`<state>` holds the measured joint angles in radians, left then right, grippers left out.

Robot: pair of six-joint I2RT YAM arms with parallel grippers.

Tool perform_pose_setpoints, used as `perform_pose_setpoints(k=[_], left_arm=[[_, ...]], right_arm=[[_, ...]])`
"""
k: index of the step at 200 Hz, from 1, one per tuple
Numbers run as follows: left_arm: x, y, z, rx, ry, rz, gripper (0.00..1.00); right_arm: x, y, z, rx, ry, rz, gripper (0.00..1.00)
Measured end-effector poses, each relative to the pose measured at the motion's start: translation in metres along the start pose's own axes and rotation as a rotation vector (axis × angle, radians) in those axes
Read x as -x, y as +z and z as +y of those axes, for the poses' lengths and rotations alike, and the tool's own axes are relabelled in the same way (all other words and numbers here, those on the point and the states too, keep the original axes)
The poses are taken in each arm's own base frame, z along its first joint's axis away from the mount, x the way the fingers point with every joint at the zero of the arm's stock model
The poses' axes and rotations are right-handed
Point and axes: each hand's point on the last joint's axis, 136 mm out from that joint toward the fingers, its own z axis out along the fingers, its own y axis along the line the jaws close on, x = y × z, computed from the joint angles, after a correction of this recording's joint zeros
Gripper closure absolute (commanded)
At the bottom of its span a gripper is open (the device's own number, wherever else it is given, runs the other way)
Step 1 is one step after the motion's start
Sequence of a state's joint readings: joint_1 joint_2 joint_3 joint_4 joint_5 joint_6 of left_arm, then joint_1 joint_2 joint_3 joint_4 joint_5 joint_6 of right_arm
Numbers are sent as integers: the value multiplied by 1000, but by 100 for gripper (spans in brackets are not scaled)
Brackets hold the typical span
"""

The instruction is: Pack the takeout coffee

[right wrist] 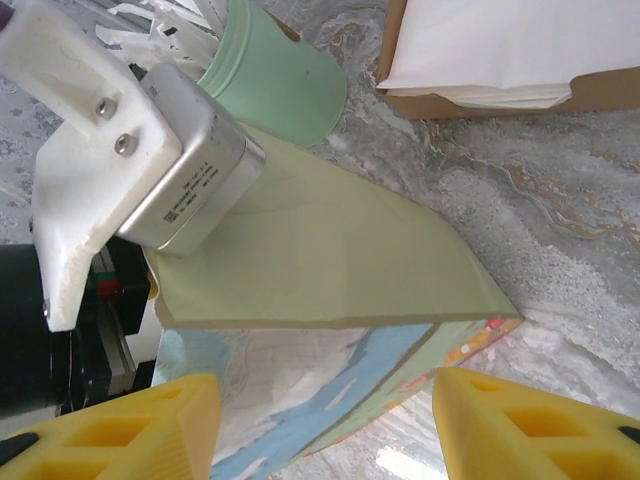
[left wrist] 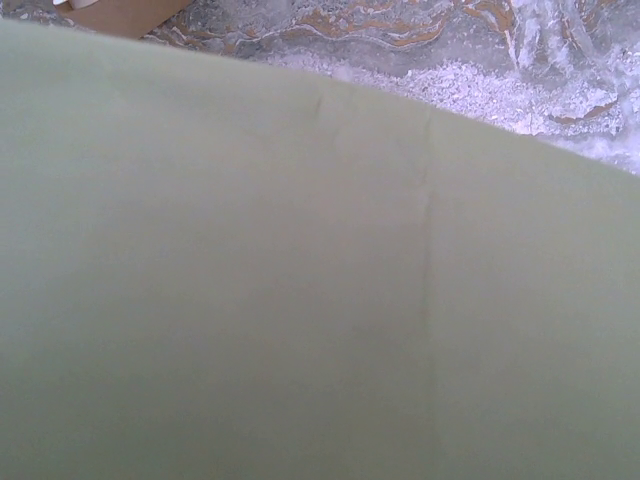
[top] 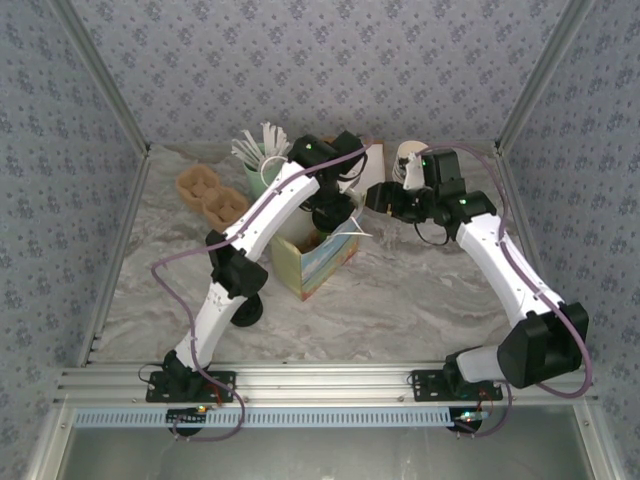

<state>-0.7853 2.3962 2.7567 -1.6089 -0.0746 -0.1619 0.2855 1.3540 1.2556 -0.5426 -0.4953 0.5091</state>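
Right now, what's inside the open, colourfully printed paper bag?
Something brown shows low inside the paper bag; the left arm reaches over its mouth, covering part of the inside.

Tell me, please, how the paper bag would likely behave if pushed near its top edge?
The paper bag would probably flex rather than resist, since its thin wall bows. Standing open, it looks light, so a high push may tip or slide it on the table.
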Motion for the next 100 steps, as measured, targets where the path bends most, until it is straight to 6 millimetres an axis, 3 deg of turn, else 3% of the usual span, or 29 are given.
perform_pose_setpoints(k=[38,100], left_arm=[[0,6,-1,1,8,11,65],[-1,23,-3,-1,12,44,65]], right_arm=[[-5,-21,6,-16,-22,3,40],[-6,-74,29,-15,-94,-49,39]])
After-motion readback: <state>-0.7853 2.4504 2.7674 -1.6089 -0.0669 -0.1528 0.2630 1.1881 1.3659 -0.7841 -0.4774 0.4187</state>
